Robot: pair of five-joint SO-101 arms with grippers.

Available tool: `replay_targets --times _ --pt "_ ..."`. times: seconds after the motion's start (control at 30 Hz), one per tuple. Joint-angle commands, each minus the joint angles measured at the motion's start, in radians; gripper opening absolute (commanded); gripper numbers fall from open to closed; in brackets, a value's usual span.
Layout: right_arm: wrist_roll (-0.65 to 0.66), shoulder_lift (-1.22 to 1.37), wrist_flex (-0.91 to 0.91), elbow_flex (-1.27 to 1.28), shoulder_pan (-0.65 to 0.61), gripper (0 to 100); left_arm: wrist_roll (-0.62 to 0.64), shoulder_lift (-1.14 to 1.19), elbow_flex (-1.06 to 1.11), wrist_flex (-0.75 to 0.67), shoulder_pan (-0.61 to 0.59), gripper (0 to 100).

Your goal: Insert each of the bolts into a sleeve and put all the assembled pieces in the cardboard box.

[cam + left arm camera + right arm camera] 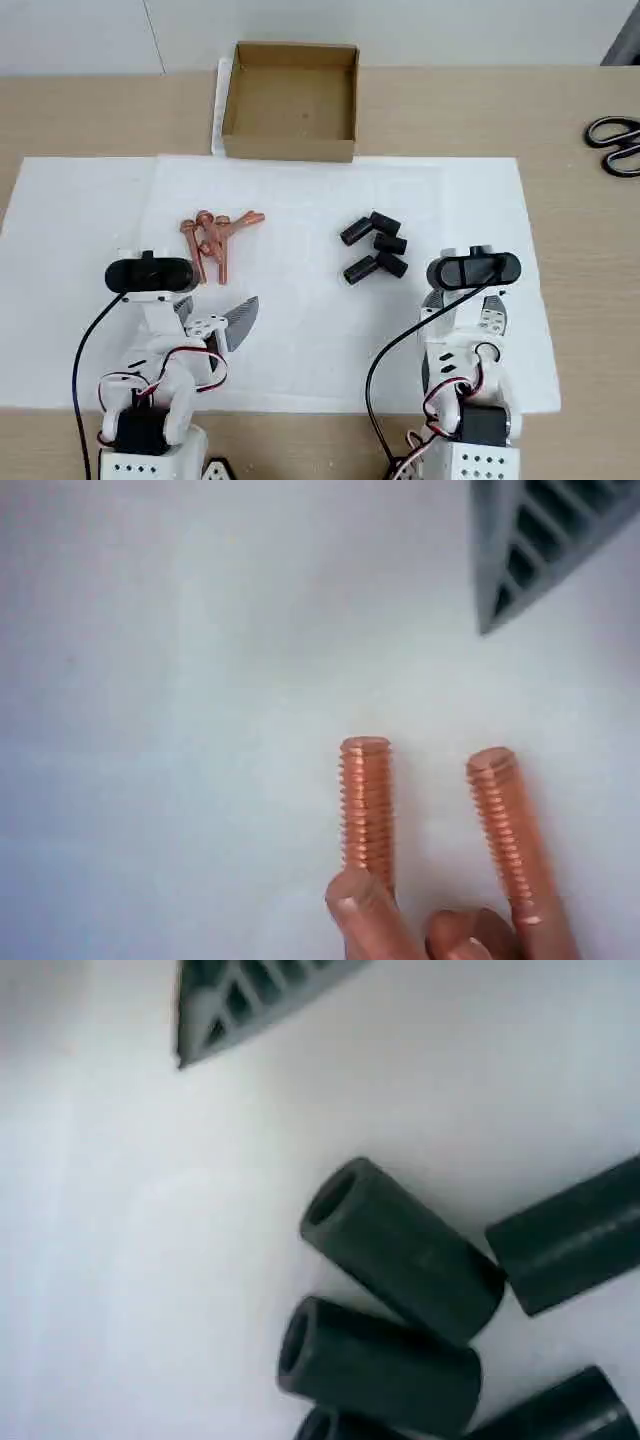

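I see the copper bolts in a heap at about 10 o'clock on the white sheet, just ahead of the left claw. The black sleeves are bunched at 2 o'clock, just ahead of the right claw. Both claws are open. The cardboard box sits at 12 o'clock with nothing in it, so I think no piece is built yet. The bolts lie crossed and touching, so a grab could drag two or scatter the heap. The sleeves are round and could roll away. A tilted bolt might catch on a sleeve's mouth. The sheet lies on a wooden table, and scissors rest far out at 2 o'clock.
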Motion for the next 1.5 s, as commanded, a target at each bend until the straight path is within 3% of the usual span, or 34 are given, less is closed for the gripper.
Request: replay_targets --times 0.0,0.97,1.23,1.47 --pt "0.006 -0.002 0.005 0.009 0.002 25.4 -0.002 -0.011 -0.004 -0.023 0.006 34" --pt "0.009 -0.002 0.027 -0.029 0.005 25.4 0.0 -0.011 -0.012 0.006 0.0 34" --pt "0.008 0.005 0.257 -0.428 0.001 25.4 0.0 -0.005 -0.272 0.166 -0.002 34" --pt "0.008 0.008 0.259 -0.683 0.001 25.4 0.0 0.006 -0.469 0.173 -0.002 34"
